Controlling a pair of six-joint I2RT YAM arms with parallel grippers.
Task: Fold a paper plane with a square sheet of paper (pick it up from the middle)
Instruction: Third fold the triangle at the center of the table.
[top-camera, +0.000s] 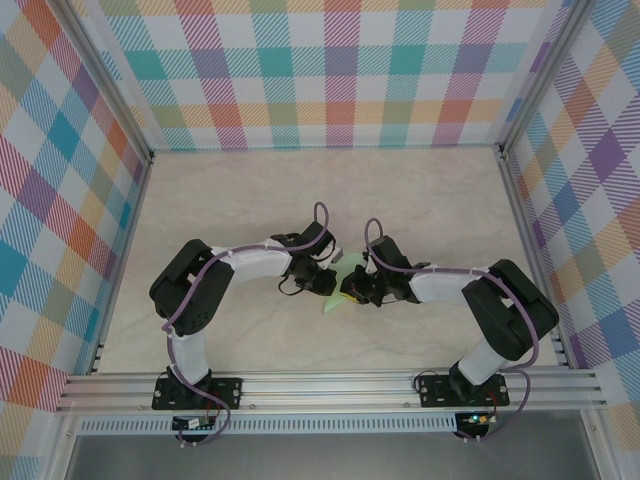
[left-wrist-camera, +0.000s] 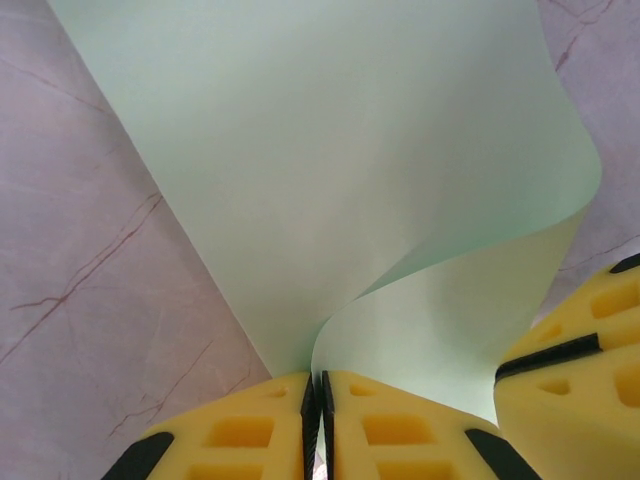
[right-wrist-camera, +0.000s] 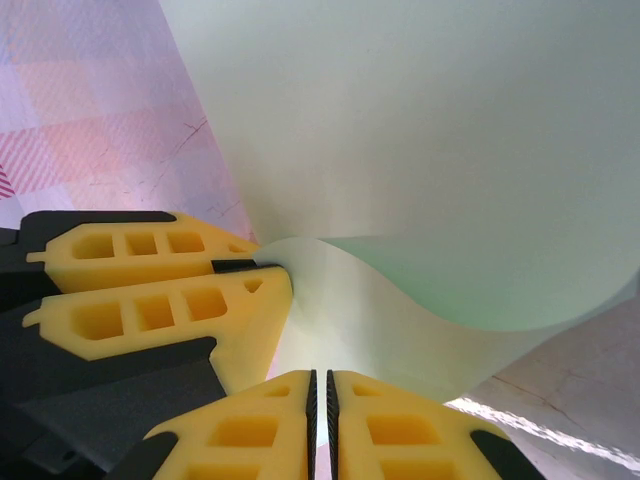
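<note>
Between the two arms, near the middle of the table, the left gripper (left-wrist-camera: 318, 388) has its yellow ribbed fingers pressed together with only a hairline seam between them. It pinches the edge of the square sheet of thin pale green paper (left-wrist-camera: 330, 170). The right gripper (right-wrist-camera: 320, 385) is closed just as narrowly, but its own fingers hold nothing, and the same sheet passes behind them. The two grippers sit just beside each other, tips nearly meeting. In the right wrist view the left one's fingers come in from the left side, and their tips rest against the paper where it starts to curl.

From the left pinch the sheet rises away from the fingers as one broad, smooth panel, widening as it goes, and its straight left edge slants across the view. On the right side the paper bends back on itself in a soft S-curve and sweeps down toward the right gripper's fingers. No crease shows, only curved, unfolded surface, so no long axis can be made out.

From above, the grippers cover most of the sheet. One pale green corner pokes out toward the near edge of the pale marbled tabletop (top-camera: 420, 200). Whether that corner touches the surface cannot be told. Bright plaid wall panels (top-camera: 330, 70) enclose the table on three sides.
</note>
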